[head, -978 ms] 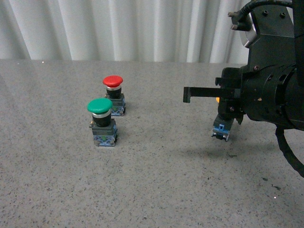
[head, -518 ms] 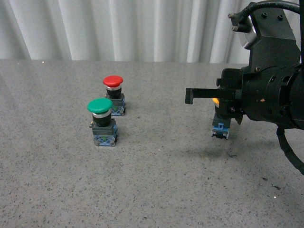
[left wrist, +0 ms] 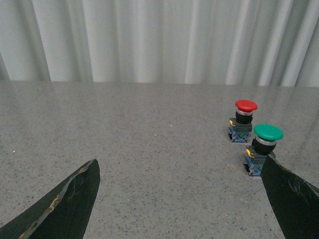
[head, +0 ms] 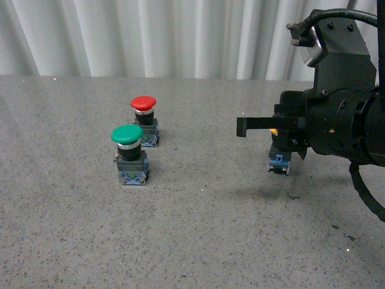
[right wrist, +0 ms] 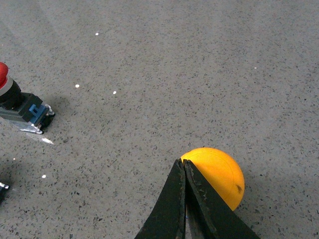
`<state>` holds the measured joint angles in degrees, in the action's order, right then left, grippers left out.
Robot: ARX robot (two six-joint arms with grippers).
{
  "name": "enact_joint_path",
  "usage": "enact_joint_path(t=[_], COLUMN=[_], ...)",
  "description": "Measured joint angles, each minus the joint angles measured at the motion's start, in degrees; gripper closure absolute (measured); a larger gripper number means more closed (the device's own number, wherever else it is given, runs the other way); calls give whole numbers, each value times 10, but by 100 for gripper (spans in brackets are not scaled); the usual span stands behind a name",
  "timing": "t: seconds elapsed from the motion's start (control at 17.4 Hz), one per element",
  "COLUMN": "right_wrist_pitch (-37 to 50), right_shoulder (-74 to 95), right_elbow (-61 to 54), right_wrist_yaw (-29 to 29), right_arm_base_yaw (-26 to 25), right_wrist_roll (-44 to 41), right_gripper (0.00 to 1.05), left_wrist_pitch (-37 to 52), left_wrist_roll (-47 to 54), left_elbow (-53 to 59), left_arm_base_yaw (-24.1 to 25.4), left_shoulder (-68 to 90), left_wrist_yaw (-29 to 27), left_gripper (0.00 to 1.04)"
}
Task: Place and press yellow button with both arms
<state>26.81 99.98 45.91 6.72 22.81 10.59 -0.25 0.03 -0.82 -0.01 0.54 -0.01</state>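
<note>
From the front, the right gripper (head: pixel 278 137) at right of frame is closed at the yellow button's cap, blue base standing on the table (head: pixel 192 241).

In the left wrist view, the left gripper (left wrist: pixel 182 199) gapes wide, empty.

The right wrist view shows the yellow cap at lower right beside closed fingertips (right wrist: pixel 182 172).

The right gripper (head: pixel 264 127) hides most of the yellow button (head: pixel 279 161) (only its blue bottom shows). In the right wrist view, the red button (right wrist: pixel 20 103) is cut off at nine o'clock.
</note>
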Motion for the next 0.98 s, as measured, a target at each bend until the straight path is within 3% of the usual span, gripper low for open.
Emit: enact_joint_path(t=[0.46, 0.98], right_wrist_pitch=[-19, 61], right_shoulder=[-39, -215], right_elbow=[-9, -95], right_wrist_yaw=[-1, -52], right_arm_base_yaw=[-10, 28], right_wrist_roll=[-10, 36], right_gripper=[103, 103], left_wrist_pitch=[0, 0], left_wrist_roll=[0, 0], left_elbow=[0, 0], left_arm_base_yaw=[0, 0], left_shoulder=[0, 0], left_wrist_yaw=[0, 0], left_gripper=[7, 7])
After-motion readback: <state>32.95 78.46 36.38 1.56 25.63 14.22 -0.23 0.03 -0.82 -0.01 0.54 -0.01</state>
